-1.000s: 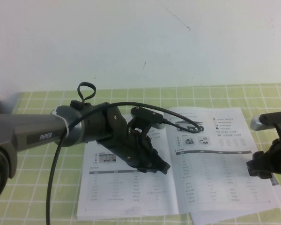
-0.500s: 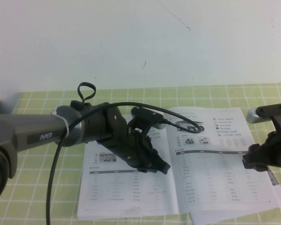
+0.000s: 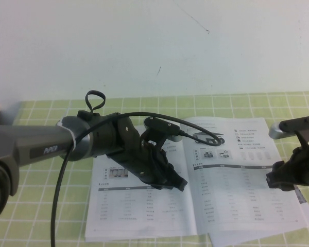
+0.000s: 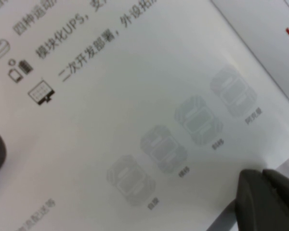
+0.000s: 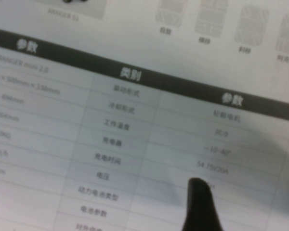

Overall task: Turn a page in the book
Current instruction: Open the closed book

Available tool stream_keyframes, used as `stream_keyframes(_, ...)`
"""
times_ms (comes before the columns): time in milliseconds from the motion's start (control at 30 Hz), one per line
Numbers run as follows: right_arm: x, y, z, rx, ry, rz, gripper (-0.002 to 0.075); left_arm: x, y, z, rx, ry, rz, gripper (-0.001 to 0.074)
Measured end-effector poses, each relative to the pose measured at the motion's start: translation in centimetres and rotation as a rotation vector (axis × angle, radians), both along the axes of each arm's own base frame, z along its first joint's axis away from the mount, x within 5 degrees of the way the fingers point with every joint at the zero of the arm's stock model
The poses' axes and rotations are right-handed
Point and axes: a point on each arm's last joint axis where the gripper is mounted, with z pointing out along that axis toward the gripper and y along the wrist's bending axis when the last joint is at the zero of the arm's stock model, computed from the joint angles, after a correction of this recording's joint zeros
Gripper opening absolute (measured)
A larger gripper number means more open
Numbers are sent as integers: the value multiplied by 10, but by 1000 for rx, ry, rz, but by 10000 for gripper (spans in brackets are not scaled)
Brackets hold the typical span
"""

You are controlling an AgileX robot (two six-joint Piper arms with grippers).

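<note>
Over the last second the right gripper [image 3: 276, 181] has crept inward over the right-hand page [image 3: 237, 180], jaws wide, holding nothing. Left gripper [image 3: 177, 181] rests on the open book [image 3: 144, 211] near the spine; its state cannot be told. Page lies flat, unlifted.

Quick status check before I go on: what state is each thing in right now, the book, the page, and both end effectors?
book: open, lying flat on the checked tablecloth.
right-hand page: flat, not yet lifted.
left end effector: low over the book's middle; whether it touches the paper is unclear.
right end effector: open, holding nothing, over the page's outer edge.
</note>
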Motion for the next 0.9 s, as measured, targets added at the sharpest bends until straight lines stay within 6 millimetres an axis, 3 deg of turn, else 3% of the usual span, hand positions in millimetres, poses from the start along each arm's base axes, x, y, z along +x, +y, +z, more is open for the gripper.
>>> stream_keyframes(367, 1, 2, -1, 28, 1, 0, 419, 0, 0, 0, -1, 0, 1, -4)
stream_keyframes(633, -1, 25, -2, 80, -21, 67, 417, 0, 0, 0, 1, -7, -12, -4)
stream_keyframes(900, -1, 28, -3, 101, -21, 61, 405, 0, 0, 0, 1, -7, -12, -4)
